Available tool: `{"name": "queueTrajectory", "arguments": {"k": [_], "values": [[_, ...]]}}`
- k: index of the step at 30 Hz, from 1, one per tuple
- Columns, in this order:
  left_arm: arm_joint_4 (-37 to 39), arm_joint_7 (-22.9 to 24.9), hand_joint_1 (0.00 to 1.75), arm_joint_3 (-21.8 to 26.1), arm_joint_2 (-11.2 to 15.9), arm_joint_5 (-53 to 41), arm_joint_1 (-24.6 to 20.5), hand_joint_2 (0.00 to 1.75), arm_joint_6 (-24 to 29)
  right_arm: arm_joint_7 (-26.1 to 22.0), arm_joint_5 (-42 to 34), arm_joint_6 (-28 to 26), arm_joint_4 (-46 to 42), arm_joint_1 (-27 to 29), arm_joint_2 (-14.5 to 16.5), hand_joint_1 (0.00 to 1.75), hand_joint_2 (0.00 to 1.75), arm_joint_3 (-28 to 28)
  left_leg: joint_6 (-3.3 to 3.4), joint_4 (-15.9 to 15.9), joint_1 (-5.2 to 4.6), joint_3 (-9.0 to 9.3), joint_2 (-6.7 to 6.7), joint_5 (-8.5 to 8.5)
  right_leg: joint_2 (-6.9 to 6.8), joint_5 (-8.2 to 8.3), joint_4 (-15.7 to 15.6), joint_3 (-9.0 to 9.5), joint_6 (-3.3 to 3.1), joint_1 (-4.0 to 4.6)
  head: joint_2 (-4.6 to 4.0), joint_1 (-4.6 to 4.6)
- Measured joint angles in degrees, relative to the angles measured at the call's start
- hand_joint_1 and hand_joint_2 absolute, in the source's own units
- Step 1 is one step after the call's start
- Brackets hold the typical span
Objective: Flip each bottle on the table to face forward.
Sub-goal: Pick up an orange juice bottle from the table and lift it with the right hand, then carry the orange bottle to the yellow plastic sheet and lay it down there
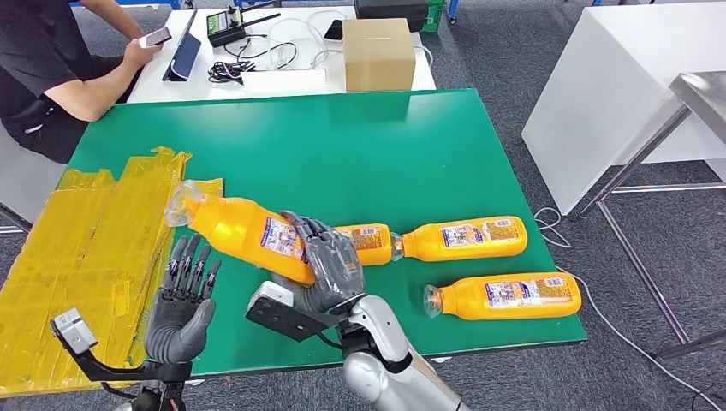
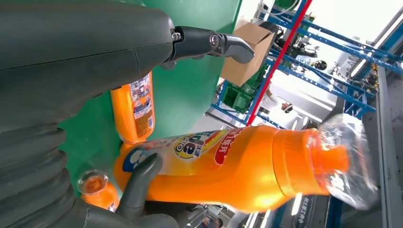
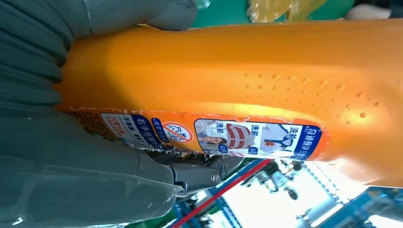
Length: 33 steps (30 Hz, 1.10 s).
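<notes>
Right hand (image 1: 330, 267) wraps its dark fingers around the lower body of an orange bottle (image 1: 248, 231), lifting it clear of the green table (image 1: 360, 145) with the clear-capped neck tilted up and away from the robot. Up close in the right wrist view, the bottle's back label (image 3: 209, 135) with its blue-and-white panels sits just beside the fingers. Left hand (image 1: 181, 300) hovers just beside the held bottle, fingers spread and upright, gripping nothing.

Behind the right hand, a second orange bottle (image 1: 368, 241) lies on the table, partly hidden. Its bottom end meets the cap of a third bottle (image 1: 467, 238) lying on its side, label up. A fourth bottle (image 1: 505, 295) lies near the table's front edge, just beside the third.

Sheets of crinkled yellow tape (image 1: 94, 248) cover the table's side next to the left hand. Beyond the table's far edge stands a white desk (image 1: 282, 81) carrying a cardboard box (image 1: 378, 53), tangled black cables (image 1: 231, 68) and a tablet (image 1: 184, 56). A seated person (image 1: 60, 68) in a black shirt holds a phone (image 1: 155, 37) there. Grey carpet (image 1: 514, 60) runs around the table, and a white cabinet (image 1: 608, 94) stands well apart from it.
</notes>
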Motion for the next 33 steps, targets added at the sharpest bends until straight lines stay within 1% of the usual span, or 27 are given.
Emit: {"name": "queueTrajectory", "arguments": {"k": [4,8,11,16,19,22,26,29,33], "values": [[0.8,0.6,0.00,0.9,0.0,1.7,-0.4,1.75,0.4,1.0,0.7,-1.1,2.0,-1.8,0.2,1.75,1.75,2.8,0.00,0.0,-0.01,-0.02,0.00,0.00,0.00,0.00,0.0,-0.01,0.00,0.00,0.00,0.00],[1.2,1.8,0.00,2.1,0.0,3.8,-0.5,1.75,0.2,3.1,1.2,-1.0,4.2,-3.1,0.3,1.75,1.75,5.0,0.00,0.0,-0.01,-0.04,-0.01,0.00,-0.01,0.00,0.0,-0.02,0.00,-0.01,0.00,0.00],[1.2,3.2,0.00,2.8,0.0,5.9,-0.4,1.75,-0.3,4.3,2.2,-1.1,6.5,-3.8,0.3,1.75,1.75,5.8,0.00,0.0,-0.01,-0.04,-0.01,0.00,-0.01,0.00,0.0,-0.02,0.00,0.00,0.00,0.00],[1.1,4.4,0.00,3.3,0.0,7.8,-0.3,1.75,-1.1,4.7,3.1,-1.2,9.3,-4.2,0.6,1.75,1.75,6.2,0.00,0.0,-0.01,-0.04,-0.01,0.00,0.00,0.00,0.0,-0.02,0.00,0.00,0.00,0.00],[0.6,5.1,0.00,3.3,0.0,8.6,0.2,1.75,-1.8,6.3,6.2,-1.1,10.9,-4.2,1.3,1.75,1.75,6.3,0.00,0.0,0.00,-0.04,0.00,0.00,0.00,0.00,0.0,-0.04,0.00,0.00,0.00,0.00],[0.0,5.7,0.00,3.2,0.0,8.2,0.3,1.75,-0.9,7.4,9.3,-0.4,12.7,-4.7,2.0,1.75,1.75,6.8,0.00,0.0,0.00,-0.05,0.00,0.00,0.00,0.00,0.0,-0.05,0.00,0.00,0.00,0.00],[-0.3,6.8,0.00,2.8,0.0,8.7,0.1,1.75,0.1,7.5,9.9,0.4,15.9,-6.3,3.3,1.75,1.75,8.3,-0.01,0.0,0.01,-0.04,0.01,0.00,0.01,0.00,0.0,-0.06,0.00,0.00,0.00,0.00],[-0.3,7.1,0.00,2.7,0.1,8.8,0.2,1.75,0.3,8.6,10.7,-0.1,17.6,-6.5,4.5,1.75,1.75,9.1,-0.01,0.0,0.01,-0.04,0.00,0.00,0.00,0.00,0.0,-0.06,0.00,0.00,0.00,0.00],[-0.3,7.8,0.00,2.0,0.0,7.8,0.0,1.75,3.3,9.7,12.3,-0.9,18.9,-6.6,5.3,1.75,1.75,9.4,-0.01,0.0,0.00,-0.05,0.00,0.00,0.00,0.00,0.0,-0.07,0.00,0.00,0.00,0.00]]}}
